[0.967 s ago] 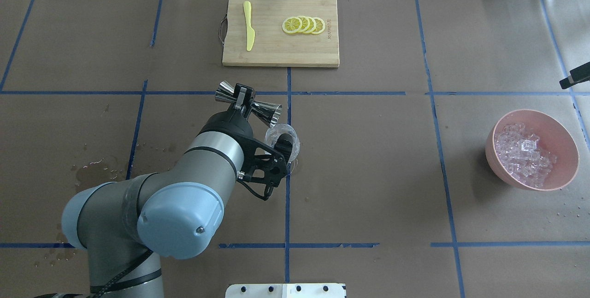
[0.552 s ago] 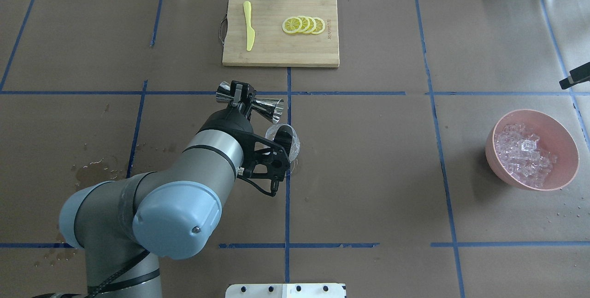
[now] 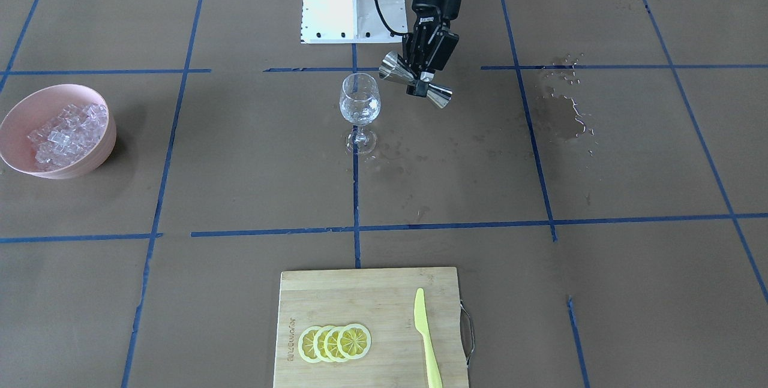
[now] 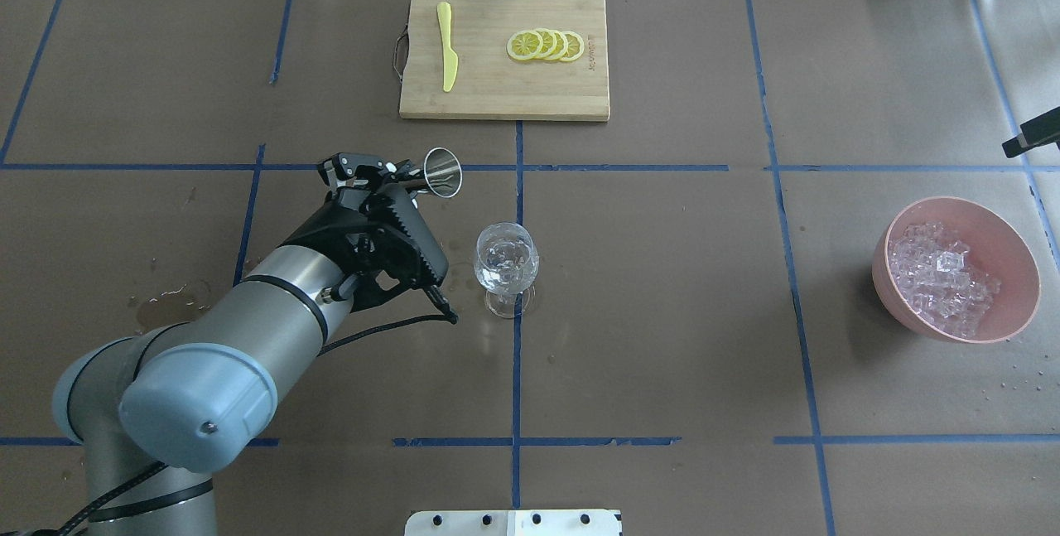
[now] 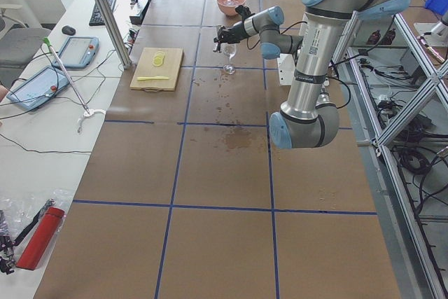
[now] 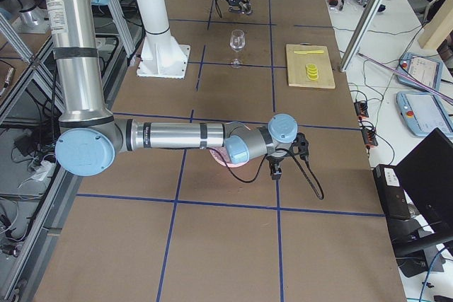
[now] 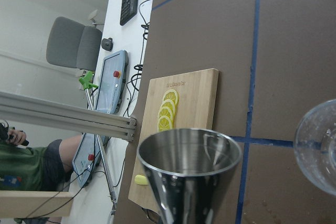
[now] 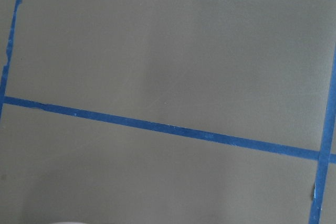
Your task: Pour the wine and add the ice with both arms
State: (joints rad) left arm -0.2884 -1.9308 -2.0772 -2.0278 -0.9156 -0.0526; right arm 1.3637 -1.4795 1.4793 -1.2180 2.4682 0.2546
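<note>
My left gripper [image 4: 404, 176] [image 3: 422, 75] is shut on the waist of a steel jigger [image 4: 443, 172] [image 3: 416, 81] [image 7: 189, 166]. The jigger lies tilted in the air, just beside the rim of the wine glass [image 4: 506, 258] [image 3: 360, 103]. The glass stands upright at the table's centre; its bowl looks wet, and any wine in it is barely visible. The ice [image 4: 940, 279] [image 3: 63, 130] is heaped in a pink bowl [image 4: 1014, 308] at the right. Only a black part of my right gripper [image 4: 1031, 135] shows at the edge, beyond the bowl; it is open.
A wooden cutting board [image 4: 497, 93] at the far side carries lemon slices [image 4: 546, 45] and a yellow knife [image 4: 447, 47]. A water puddle [image 4: 166, 304] and drops wet the paper on the left. The white pedestal base [image 4: 513, 522] sits at the near edge.
My left arm has swung left and turned its wrist. The jigger has moved from over the glass to its left, and the glass now shows whole. Bowl and board have not moved.
</note>
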